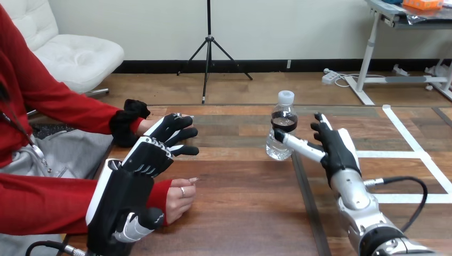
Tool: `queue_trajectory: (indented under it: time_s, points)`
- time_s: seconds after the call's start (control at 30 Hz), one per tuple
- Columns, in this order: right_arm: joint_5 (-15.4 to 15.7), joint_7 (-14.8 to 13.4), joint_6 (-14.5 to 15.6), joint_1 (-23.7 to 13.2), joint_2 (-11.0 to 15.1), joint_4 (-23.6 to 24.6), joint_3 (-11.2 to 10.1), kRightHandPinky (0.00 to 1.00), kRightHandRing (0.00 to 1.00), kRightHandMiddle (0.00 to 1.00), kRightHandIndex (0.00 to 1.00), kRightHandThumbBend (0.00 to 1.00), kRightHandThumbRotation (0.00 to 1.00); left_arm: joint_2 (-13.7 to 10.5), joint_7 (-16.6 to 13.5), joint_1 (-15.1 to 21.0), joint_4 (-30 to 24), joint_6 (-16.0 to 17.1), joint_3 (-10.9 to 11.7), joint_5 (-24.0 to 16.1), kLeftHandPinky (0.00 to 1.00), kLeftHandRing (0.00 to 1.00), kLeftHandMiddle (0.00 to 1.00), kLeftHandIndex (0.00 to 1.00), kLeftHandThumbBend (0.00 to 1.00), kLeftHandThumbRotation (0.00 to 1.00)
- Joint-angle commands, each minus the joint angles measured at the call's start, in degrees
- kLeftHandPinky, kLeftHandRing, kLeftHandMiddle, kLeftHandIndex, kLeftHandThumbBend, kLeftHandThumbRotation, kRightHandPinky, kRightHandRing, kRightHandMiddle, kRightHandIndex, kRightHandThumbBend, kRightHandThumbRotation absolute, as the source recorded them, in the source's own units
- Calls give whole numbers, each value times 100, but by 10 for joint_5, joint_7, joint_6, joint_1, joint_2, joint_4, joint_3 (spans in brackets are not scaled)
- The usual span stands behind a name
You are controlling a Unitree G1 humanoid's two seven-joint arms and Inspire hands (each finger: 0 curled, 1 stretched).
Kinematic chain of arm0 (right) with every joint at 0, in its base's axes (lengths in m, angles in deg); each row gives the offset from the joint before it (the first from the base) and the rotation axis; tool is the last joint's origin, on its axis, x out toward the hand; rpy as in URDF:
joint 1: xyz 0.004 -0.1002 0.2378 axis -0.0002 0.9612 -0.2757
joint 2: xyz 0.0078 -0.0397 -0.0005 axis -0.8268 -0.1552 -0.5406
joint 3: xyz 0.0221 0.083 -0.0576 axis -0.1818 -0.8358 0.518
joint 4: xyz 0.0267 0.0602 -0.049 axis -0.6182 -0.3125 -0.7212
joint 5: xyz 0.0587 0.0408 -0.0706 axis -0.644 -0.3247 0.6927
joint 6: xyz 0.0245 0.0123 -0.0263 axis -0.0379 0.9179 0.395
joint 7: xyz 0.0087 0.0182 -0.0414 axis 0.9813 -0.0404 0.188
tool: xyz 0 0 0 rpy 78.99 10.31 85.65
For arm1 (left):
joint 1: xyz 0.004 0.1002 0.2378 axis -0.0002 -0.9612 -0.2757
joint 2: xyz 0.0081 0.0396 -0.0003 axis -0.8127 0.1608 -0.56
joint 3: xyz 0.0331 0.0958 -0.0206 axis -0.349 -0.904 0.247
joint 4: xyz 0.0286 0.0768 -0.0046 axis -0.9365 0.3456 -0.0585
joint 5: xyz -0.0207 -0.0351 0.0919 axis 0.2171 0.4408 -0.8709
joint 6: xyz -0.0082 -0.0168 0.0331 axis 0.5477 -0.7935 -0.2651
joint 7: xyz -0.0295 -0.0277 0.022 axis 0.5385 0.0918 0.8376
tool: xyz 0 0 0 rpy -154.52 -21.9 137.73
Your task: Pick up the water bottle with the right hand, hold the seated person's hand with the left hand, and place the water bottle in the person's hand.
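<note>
My right hand (335, 152) is spreading its fingers just right of the water bottle (282, 128), thumb seemingly touching it; open worktop (240, 213) is stretching left of it.

A laboratory test station is indicated by the wooden table (240, 213), on which white tape lines (394, 154) are marked out.

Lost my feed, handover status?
Right robot hand open, thumb across water bottle. Bottle upright on table. Left robot hand over person's farther hand. Nothing blocking.
</note>
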Motion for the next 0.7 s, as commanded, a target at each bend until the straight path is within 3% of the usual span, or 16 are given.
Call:
queue_trajectory:
  time_s: [0.0,0.3,0.67]
  points:
    - [4,4,2,-58,0,2,6,96,98,97,100,100,48,3,-3,18,-2,13,2,-1,72,84,87,88,100,76]
    - [-4,22,5,-66,0,3,3,98,99,99,100,100,49,1,-16,14,0,21,4,-14,72,84,87,88,100,76]
    - [5,16,4,-72,1,3,13,99,100,99,100,100,54,0,-20,14,7,17,3,-18,70,83,87,87,99,78]
